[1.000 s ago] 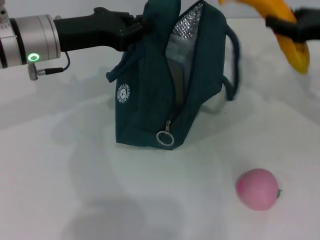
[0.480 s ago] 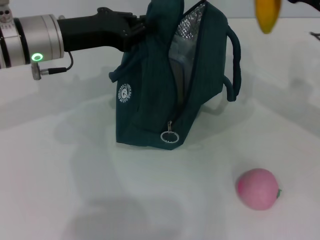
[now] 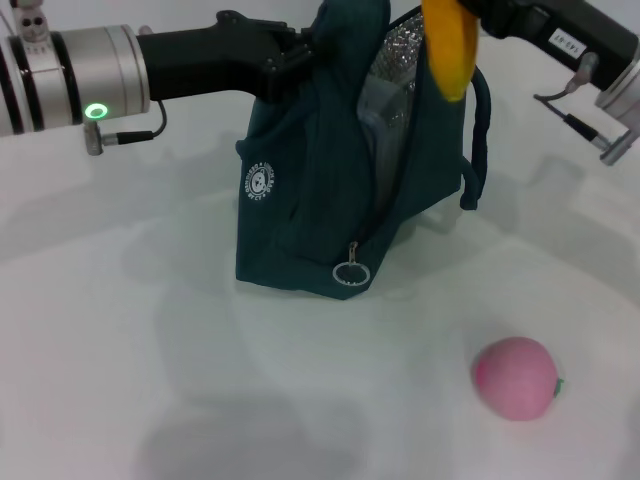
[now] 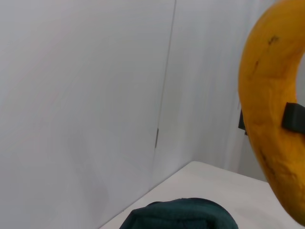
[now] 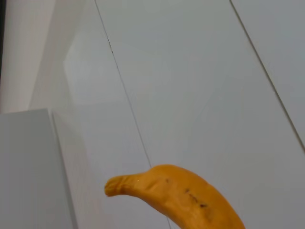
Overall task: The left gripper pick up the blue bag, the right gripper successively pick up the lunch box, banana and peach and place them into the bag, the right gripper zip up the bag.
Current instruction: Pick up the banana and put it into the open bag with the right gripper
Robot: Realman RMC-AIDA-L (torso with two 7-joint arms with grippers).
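- The left claw (image 3: pixel 300 50) is clenched on the bag's (image 3: pixel 320 180) top, at the near handle, holding the mouth up and open; the bag hangs from it with its base resting on the tabletop (image 3: pixel 150 350).
- The right claw (image 3: pixel 480 10), at the top edge of the head view, grips the banana (image 3: pixel 450 50), which hangs down from it just over the bag's open mouth.
- Step in hand, as I judge it: banana going into the bag. Next move: lower it through the gap between the zipper edges, then let go.
- The peach (image 3: pixel 515 377) lies well below and apart from both claws, on the tabletop.
- Count: one bag, one banana, one peach; the lunch box cannot be made out, perhaps already inside.
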